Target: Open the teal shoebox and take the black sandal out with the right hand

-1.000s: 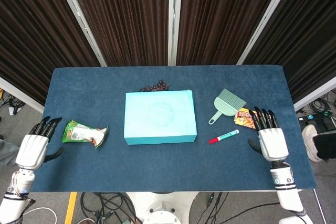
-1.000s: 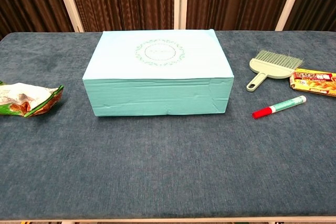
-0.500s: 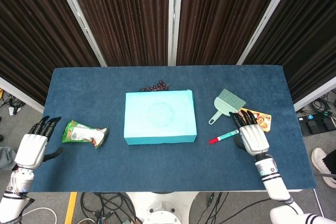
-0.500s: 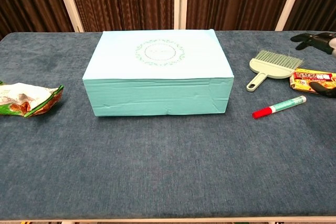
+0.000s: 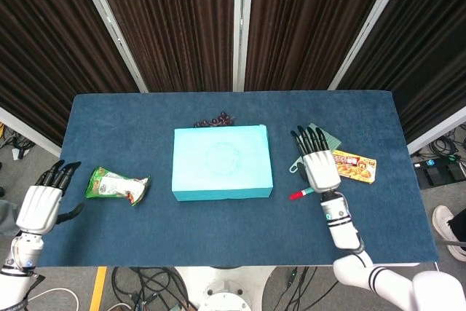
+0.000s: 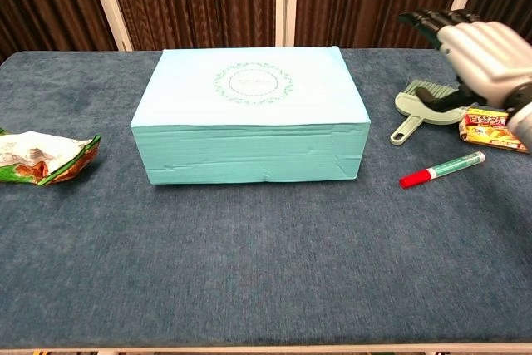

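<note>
Black fingers [image 5: 309, 138] on the white right hand [image 5: 317, 162] are spread straight, holding nothing, hovering over the green hand brush [image 6: 410, 107] just right of the teal shoebox [image 5: 222, 162]; in the chest view the same hand [image 6: 475, 54] is cut by the frame's right edge and covers the brush's bristles. Left hand [image 5: 42, 202] sits at the table's left edge, fingers [image 5: 57, 172] extended and apart, empty, well apart from everything but the green snack bag [image 5: 116, 184] near it; chest view doesn't show this hand. Shoebox sits mid-table [image 5: 218, 234], lid fully on, wreath print on top, untouched by either hand. Contents hidden, so the black sandal can't be seen; can't tell what's inside. Front wall of the box shows creasing in the chest view. Red-capped marker [image 6: 442, 170] lies on the blue cloth in front of the brush, partly under the hand in the head view. Orange snack packet [image 5: 354, 166] just right of the right hand, partly cut off in the chest view. Small dark clump [image 5: 215, 119] behind the box, too small to identify. Snack bag cut off at the left edge in the chest view.
</note>
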`<action>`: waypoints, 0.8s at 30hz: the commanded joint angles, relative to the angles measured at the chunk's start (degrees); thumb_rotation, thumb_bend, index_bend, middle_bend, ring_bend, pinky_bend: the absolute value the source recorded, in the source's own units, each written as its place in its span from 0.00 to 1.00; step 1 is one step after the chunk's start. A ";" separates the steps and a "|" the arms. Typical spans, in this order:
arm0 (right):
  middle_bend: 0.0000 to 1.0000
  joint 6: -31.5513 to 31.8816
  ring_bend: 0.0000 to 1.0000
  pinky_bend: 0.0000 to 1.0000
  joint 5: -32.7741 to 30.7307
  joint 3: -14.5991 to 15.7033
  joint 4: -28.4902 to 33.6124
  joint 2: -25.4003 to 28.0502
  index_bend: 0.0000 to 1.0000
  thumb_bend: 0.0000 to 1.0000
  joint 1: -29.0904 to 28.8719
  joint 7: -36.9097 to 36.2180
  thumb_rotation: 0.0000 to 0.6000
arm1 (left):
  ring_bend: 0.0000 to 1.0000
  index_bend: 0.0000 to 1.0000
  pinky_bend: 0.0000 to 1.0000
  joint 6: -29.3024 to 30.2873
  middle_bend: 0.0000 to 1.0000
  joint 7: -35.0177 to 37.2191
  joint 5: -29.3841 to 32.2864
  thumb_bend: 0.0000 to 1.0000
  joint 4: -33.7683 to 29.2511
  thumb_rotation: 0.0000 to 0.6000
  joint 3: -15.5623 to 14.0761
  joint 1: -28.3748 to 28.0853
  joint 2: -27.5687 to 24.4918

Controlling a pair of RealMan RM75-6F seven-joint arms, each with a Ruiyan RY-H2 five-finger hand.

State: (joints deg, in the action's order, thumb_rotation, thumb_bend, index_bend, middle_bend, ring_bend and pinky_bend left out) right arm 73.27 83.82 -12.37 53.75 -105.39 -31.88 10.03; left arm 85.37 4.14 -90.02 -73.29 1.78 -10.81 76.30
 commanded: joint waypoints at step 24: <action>0.00 2.65 0.00 0.00 3.97 3.56 -5.49 -7.41 0.00 0.04 -3.80 -7.16 1.00 | 0.07 0.10 0.24 0.45 0.15 1.26 -0.11 0.18 1.18 1.00 -0.01 0.13 -0.14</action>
State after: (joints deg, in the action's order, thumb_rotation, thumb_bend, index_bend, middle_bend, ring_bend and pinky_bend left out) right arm 75.19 87.24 -9.79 47.32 -113.20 -36.51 2.93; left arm 85.81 5.43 -90.11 -72.08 1.78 -10.68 76.18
